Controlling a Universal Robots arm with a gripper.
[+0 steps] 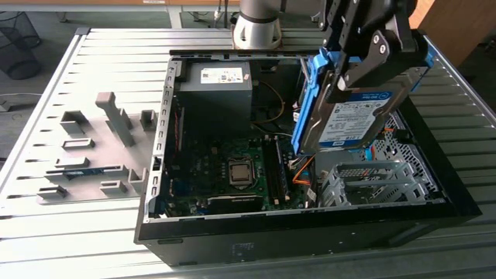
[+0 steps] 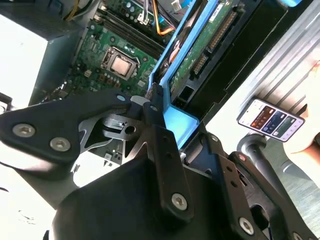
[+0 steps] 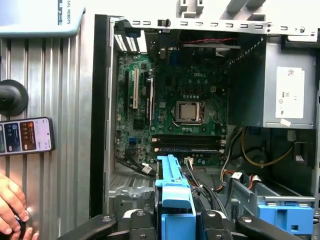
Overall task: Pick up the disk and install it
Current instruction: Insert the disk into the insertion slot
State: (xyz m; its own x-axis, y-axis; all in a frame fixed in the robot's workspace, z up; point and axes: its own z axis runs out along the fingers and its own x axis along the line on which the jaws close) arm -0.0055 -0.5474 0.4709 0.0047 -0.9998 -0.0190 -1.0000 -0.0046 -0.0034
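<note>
My claw point(image 1: 370, 58) is clamped tight on the disk point(image 1: 352, 113), which hangs tilted just below it, over the open PC case point(image 1: 310, 238). Under all that is a ribbed metal table point(image 1: 116, 52). There's a wire bin point(image 1: 17, 43) well away from the claw, past the table edge.

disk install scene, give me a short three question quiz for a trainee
1. True or false: the disk lies flat inside the computer case.
2. The gripper holds: A a memory stick, B the disk, C nothing.
3. In the first wrist view, what device lies on the table beside the computer case?
Key: 1 false, it hangs tilted over the open case. 2 B. 3 a phone.
</note>
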